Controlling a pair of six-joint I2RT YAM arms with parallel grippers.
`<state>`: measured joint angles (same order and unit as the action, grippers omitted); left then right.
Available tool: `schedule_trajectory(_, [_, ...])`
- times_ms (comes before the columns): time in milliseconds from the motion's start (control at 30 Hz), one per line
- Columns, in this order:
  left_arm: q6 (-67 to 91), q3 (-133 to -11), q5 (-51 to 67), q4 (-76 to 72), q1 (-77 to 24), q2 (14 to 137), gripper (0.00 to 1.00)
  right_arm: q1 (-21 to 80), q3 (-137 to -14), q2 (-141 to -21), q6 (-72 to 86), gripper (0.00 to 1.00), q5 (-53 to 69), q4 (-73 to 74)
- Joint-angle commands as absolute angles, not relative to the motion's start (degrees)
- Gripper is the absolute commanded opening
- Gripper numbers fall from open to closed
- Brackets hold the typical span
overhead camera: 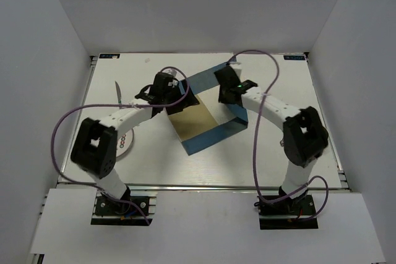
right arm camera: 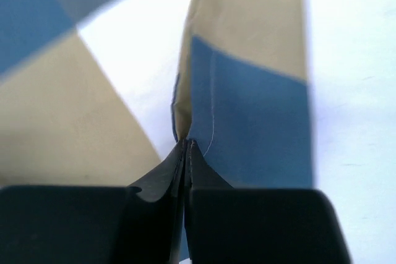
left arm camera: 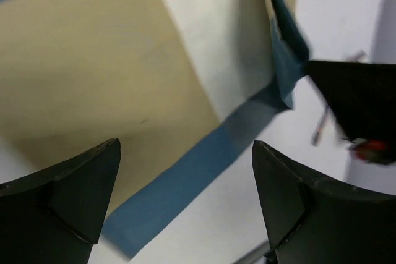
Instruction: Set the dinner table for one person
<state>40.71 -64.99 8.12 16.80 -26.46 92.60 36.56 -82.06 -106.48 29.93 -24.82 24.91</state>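
Placemat, blue and tan, sits askew at the middle of the surface in my top view, with its right side lifted. The left claw hangs over the mat's left corner, and the right claw is at the raised right edge.

On the left wrist camera I see the left claw spread wide and holding nothing, above the placemat's blue border.

On the right wrist camera the right claw is pressed together on a pinched fold of the placemat, with the white surface beside it.
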Motion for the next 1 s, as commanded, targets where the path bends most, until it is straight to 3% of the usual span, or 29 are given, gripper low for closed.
schedule_trajectory(0, [47.34, -64.78, 27.58, -2.08, -27.16, 100.26, 0.96, 29.56, -77.45, -99.60, 32.52, 0.00, -25.75, 22.41])
schedule_trajectory(200, [50.80, -70.65, 23.14, -0.55, -28.30, 114.86, 0.95, 24.18, -67.86, -92.47, 32.35, 0.00, -28.64, 22.32])
schedule_trajectory(500, [51.68, -87.52, 0.99, 33.10, -25.84, 125.41, 0.96, 20.83, -55.03, -82.54, 34.62, 0.00, -34.45, 24.61])
schedule_trajectory(533, [51.68, -89.98, -6.25, 39.14, -25.14, 126.38, 0.97, 20.66, -54.06, -81.75, 34.72, 0.00, -34.63, 24.78])
schedule_trajectory(667, [53.08, -96.32, -15.72, 47.10, -23.30, 126.92, 0.98, 20.30, -48.96, -79.45, 34.02, 0.00, -34.54, 23.03])
schedule_trajectory(833, [52.03, -95.01, -17.75, 46.14, -22.76, 121.21, 0.98, 19.34, -49.22, -81.12, 33.92, 0.00, -33.49, 23.99])
schedule_trajectory(867, [51.60, -94.75, -17.67, 46.06, -22.76, 120.68, 0.98, 19.34, -49.04, -80.69, 34.36, 0.10, -33.49, 24.34])
schedule_trajectory(900, [51.16, -94.31, -17.40, 45.71, -23.29, 119.37, 0.98, 19.07, -48.87, -80.07, 34.80, 0.26, -33.40, 24.43])
schedule_trajectory(933, [50.54, -93.61, -17.32, 45.01, -23.29, 118.57, 0.98, 19.07, -48.61, -78.07, 35.15, 0.63, -33.22, 24.52])
schedule_trajectory(967, [49.84, -92.99, -16.88, 44.39, -23.29, 117.61, 0.98, 19.25, -48.43, -77.00, 35.33, 0.74, -32.96, 24.43])
